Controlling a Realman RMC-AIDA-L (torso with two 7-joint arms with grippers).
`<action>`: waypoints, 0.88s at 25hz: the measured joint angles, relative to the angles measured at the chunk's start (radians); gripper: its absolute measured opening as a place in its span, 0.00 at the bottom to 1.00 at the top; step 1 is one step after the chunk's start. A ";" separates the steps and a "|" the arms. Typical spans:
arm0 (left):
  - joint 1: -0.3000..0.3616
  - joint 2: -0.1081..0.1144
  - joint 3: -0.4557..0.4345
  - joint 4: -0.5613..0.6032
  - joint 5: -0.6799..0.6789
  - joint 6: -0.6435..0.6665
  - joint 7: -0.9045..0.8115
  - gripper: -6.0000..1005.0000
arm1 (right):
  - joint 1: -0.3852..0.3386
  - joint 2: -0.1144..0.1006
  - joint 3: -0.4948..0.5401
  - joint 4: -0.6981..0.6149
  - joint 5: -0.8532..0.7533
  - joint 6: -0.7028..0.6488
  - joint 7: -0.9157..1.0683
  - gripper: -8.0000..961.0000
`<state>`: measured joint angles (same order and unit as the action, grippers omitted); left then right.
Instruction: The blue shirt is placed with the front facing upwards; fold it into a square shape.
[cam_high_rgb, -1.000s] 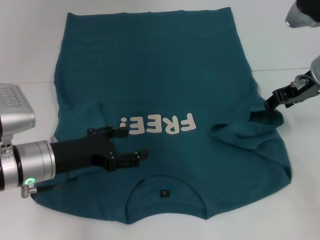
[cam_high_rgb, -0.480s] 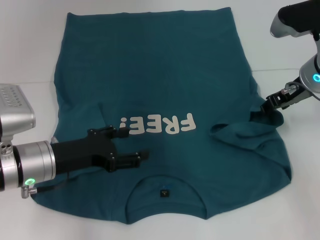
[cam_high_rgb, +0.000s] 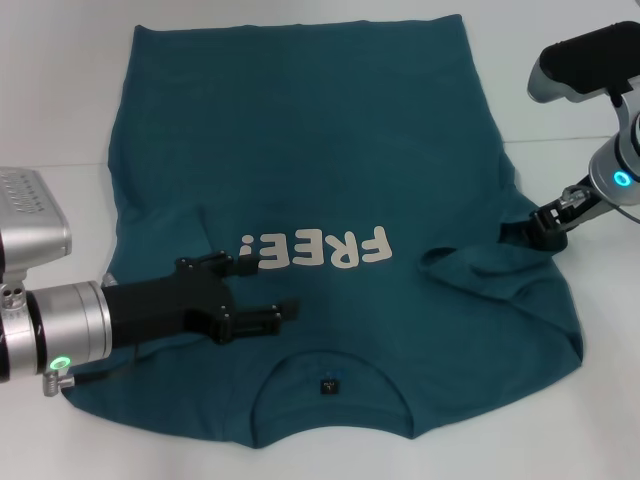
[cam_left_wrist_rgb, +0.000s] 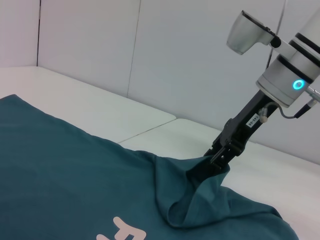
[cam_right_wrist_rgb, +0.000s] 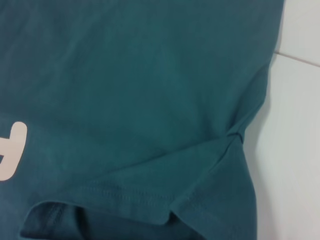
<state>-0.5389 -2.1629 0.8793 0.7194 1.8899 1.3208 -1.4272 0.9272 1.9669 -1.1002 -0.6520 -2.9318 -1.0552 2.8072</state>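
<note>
surface (cam_high_rgb: 60, 100): white, carries everything I see; a seam line runs across it behind the shirt's sides

blue shirt (cam_high_rgb: 320, 150): spread flat on the surface, front up, fills most of my head view. Hem at far end, collar twd the robot. Right sleeve is pulled up into a bunched ridge, w/ folds running back twd the chest; rest of the body lies fairly smooth

"FREE!" print (cam_high_rgb: 315, 250): cream letters across chest, upside down from my head view, between the two hands

left arm: comes in from the near left, silver cuff w/ green light, black forearm lying over the shirt's left shoulder area

right arm: reaches in from far right edge, grey/white w/ blue ring light, angled down to the sleeve

left hand (cam_high_rgb: 262, 290): low over the shirt just above the collar, beside the print. Fingers apart, nothing between them; can't tell if they touch the cloth

right hand (cam_high_rgb: 535, 226): at the right sleeve edge, closing on the cloth. In left wrist view the black fingers (cam_left_wrist_rgb: 222, 150) are still part open at a raised peak of fabric, lifted off the surface

collar (cam_high_rgb: 330, 375): round, near edge of the shirt, lying flat

label (cam_high_rgb: 329, 385): small dark square inside the collar
</note>
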 joint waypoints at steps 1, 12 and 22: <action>-0.001 0.000 0.001 0.000 0.000 0.000 -0.001 0.87 | 0.000 0.000 -0.003 0.005 0.000 0.004 0.004 0.51; -0.003 0.000 0.001 -0.001 0.000 -0.001 0.000 0.87 | -0.006 0.022 -0.014 0.017 0.000 0.087 0.021 0.29; -0.002 0.000 0.000 -0.002 0.000 -0.005 0.002 0.87 | 0.003 0.039 0.004 0.008 0.000 0.107 0.068 0.08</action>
<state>-0.5414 -2.1629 0.8789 0.7179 1.8898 1.3160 -1.4253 0.9306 2.0063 -1.0959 -0.6442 -2.9313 -0.9481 2.8749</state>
